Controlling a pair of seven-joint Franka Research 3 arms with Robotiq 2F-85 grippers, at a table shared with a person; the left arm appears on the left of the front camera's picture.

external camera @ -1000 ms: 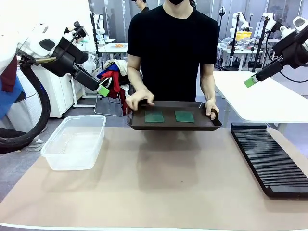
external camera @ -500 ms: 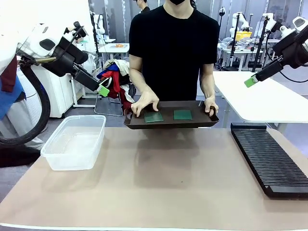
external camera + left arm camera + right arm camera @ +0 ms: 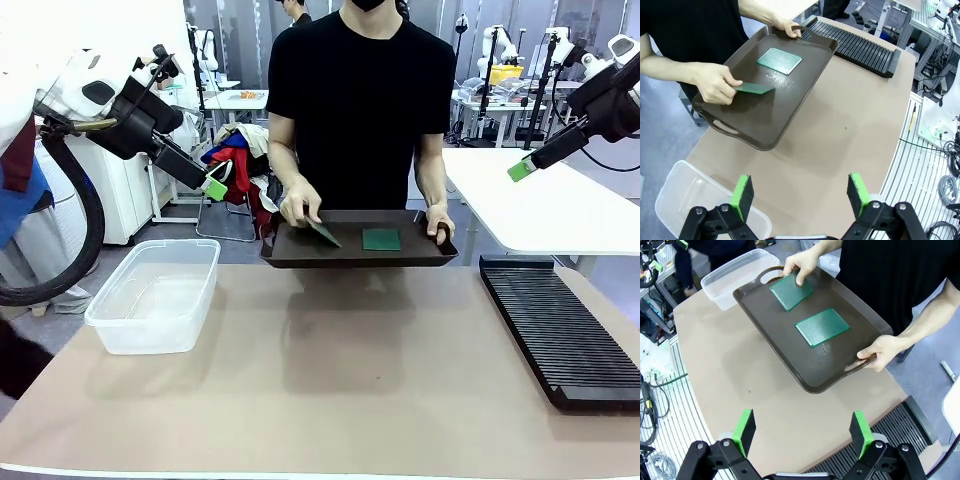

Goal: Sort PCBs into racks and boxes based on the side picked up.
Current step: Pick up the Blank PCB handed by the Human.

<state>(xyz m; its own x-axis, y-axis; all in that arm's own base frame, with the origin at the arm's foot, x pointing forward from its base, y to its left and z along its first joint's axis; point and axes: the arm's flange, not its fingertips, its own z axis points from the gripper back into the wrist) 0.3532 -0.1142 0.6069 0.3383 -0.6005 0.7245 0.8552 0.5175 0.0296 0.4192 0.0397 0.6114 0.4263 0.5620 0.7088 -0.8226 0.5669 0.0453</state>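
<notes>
Front view: person [image 3: 355, 100] at far side holds a dark brown tray [image 3: 425, 247] over the table [image 3: 350, 400] edge w/ 1 hand [image 3: 438, 222], other hand [image 3: 300, 208] tipping 1 PCB [image 3: 326, 235] up at an angle; 2nd PCB [image 3: 381, 239] lies flat beside it, green face up. Clear box [image 3: 120, 330] sits at table L, black rack [image 3: 560, 330] at R. L gripper [image 3: 802, 192] and R gripper [image 3: 802, 430] hang raised, well apart from tray, fingers wide apart, both empty.

No writing, label, brand mark or number can be read anywhere on the table or beyond it
</notes>
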